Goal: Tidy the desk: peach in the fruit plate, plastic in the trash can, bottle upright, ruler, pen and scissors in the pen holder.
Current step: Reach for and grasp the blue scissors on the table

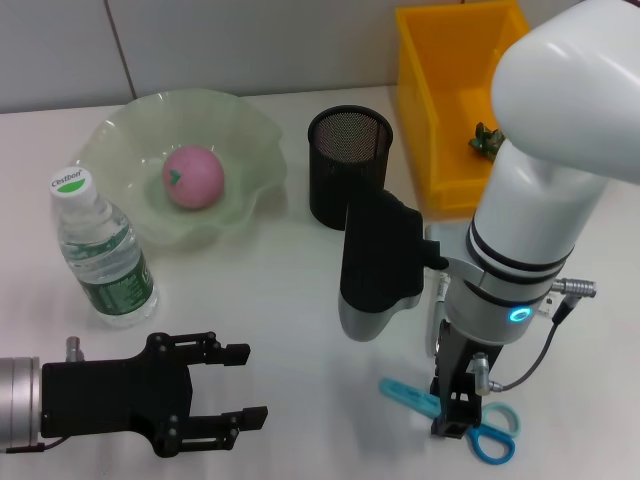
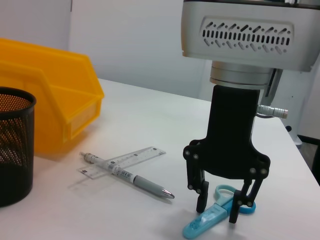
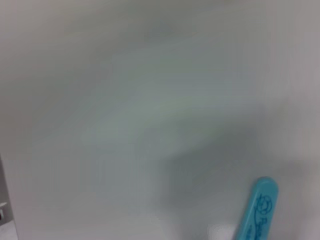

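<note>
Right end effector (image 2: 218, 206) points straight down, fingers partly open astride the blue scissors (image 2: 212, 217) lying flat on the counter (image 2: 150, 125). Left end effector (image 1: 235, 385) hovers open nearby. Beyond, pen (image 2: 125, 174) crosses ruler (image 2: 131, 159).

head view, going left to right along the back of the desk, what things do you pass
water bottle → green fruit plate holding the peach → black mesh pen holder → yellow bin
</note>
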Controlling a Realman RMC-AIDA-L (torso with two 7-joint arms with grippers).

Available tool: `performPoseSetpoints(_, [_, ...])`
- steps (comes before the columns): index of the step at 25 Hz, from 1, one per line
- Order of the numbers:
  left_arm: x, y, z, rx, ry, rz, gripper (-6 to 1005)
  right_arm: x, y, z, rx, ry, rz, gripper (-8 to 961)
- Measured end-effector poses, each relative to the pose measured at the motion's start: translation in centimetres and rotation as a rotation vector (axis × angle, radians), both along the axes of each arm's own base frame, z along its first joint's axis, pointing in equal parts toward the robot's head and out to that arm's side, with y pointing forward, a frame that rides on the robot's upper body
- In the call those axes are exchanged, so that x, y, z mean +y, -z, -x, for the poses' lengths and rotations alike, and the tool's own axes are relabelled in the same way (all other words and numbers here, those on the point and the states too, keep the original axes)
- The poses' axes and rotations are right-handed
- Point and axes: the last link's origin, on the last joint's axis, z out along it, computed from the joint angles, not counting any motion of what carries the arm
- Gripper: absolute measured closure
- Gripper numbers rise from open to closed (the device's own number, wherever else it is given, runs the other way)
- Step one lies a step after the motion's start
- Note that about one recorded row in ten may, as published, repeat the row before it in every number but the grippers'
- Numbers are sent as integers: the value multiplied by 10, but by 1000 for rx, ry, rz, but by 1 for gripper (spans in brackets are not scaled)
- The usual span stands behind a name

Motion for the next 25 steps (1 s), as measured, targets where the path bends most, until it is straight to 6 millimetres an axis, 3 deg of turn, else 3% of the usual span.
performPoseSetpoints(12, [0,0,0,-1,-1,-1,287,-1,2,0,-6,-15,3,592])
performPoseSetpoints(25, [2,0,-2,-3,5,-2,287,0,3,1,-9,-24,3,688])
